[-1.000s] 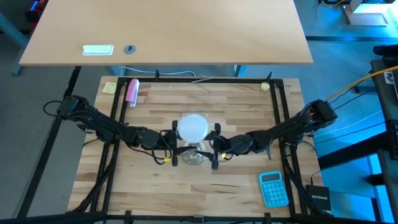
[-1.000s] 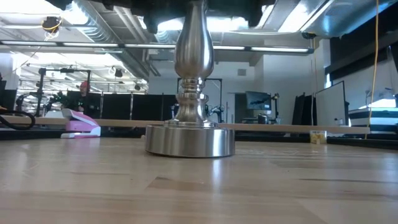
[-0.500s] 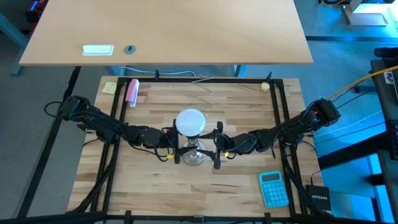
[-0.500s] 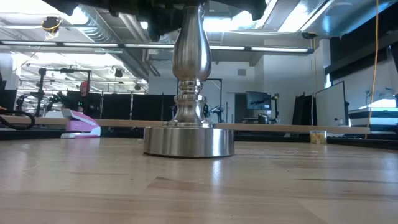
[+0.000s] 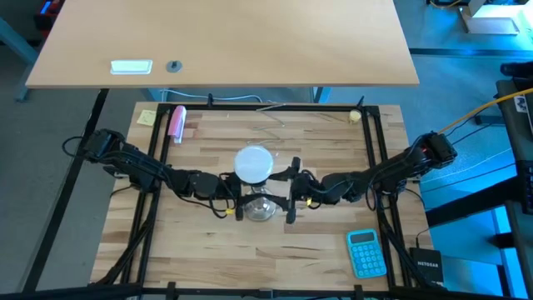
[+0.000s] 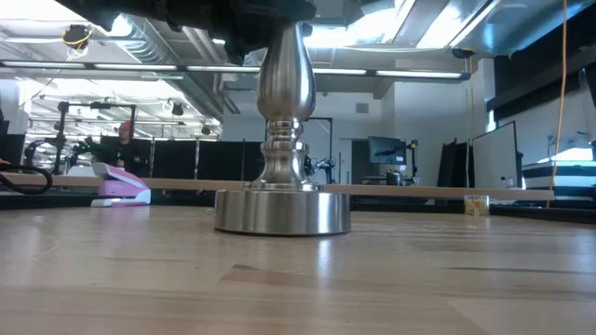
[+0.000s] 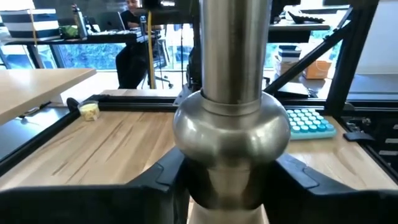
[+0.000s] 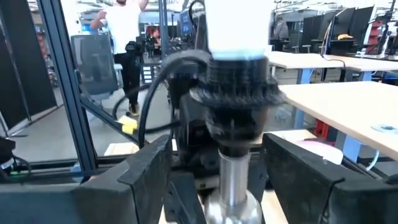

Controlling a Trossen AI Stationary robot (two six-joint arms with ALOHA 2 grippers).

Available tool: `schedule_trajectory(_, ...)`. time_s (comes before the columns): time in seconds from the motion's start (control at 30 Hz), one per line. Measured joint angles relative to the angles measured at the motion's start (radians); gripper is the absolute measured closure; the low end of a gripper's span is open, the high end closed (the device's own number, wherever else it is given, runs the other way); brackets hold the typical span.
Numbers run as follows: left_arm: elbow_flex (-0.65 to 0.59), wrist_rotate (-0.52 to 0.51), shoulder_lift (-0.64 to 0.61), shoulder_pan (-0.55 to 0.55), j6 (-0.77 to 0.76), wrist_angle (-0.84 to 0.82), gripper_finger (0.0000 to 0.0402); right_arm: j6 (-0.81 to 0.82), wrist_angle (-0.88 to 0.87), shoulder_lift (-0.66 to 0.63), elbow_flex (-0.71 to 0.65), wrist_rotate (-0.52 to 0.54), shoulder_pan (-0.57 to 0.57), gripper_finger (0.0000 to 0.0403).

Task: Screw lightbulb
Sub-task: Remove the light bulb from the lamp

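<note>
A silver lamp stand [image 5: 259,208] rests on its round base [image 6: 283,212] at the table's middle. The white lightbulb [image 5: 254,162] sits on top of its black socket [image 8: 236,93]. My left gripper [image 5: 238,200] comes level from the table's left and is shut on the stand's stem. My right gripper [image 5: 291,197] comes level from the right and is open. Its fingers [image 8: 149,168] stand on either side of the stem just under the socket, and I see no touch. My left gripper pinches the stand's narrow stem [image 7: 227,190], just below the round bulge [image 7: 231,127], between its two fingers [image 7: 165,180]. The fingers come level from the table's left and lie across the upright stem. The stand stays upright with its base on the table.
A blue calculator [image 5: 366,252] lies at the near right. A pink object [image 5: 176,122] and a yellow note [image 5: 146,117] lie at the far left. Black frame rails [image 5: 379,158] run along the table's sides. A person [image 6: 124,140] shows in the room behind.
My right gripper has risen along the stand toward the socket and tipped up toward level, its fingers still apart. The stand stays on the table.
</note>
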Motion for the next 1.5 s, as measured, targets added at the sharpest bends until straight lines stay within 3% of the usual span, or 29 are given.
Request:
schedule_trajectory(0.2, 0.000, -0.004, -0.007, -0.011, 0.030, -0.006, 0.0273, -0.003, -0.182, -0.006, 0.098, 0.021, 0.001, 0.0155)
schedule_trajectory(0.43, 0.000, -0.006, -0.007, -0.013, 0.025, -0.012, 0.0273, -0.003, -0.514, -0.053, 0.271, 0.228, 0.050, 0.0155)
schedule_trajectory(0.6, 0.000, -0.031, -0.007, -0.014, 0.021, -0.010, 0.0273, -0.022, -0.470, -0.033, 0.341, 0.165, 0.039, 0.0155)
schedule_trajectory(0.8, 0.000, -0.035, -0.007, -0.014, 0.001, -0.011, 0.0272, -0.023, -0.416, 0.008, 0.343, 0.175, 0.023, 0.0155)
schedule_trajectory(1.1, 0.000, -0.037, -0.007, -0.015, -0.002, -0.012, 0.0270, 0.114, -0.667, -0.032, 0.399, 0.200, 0.134, 0.0155)
schedule_trajectory(1.2, 0.000, -0.037, -0.008, -0.015, 0.002, -0.012, 0.0269, 0.109, -0.726, -0.045, 0.452, 0.265, 0.169, 0.0155)
schedule_trajectory(1.4, 0.000, -0.037, -0.008, -0.015, 0.005, -0.010, 0.0268, 0.035, -0.702, -0.014, 0.456, 0.283, 0.094, 0.0155)
schedule_trajectory(1.5, 0.000, -0.037, -0.008, -0.015, 0.006, -0.011, 0.0268, 0.034, -0.680, 0.015, 0.456, 0.228, 0.047, 0.0155)
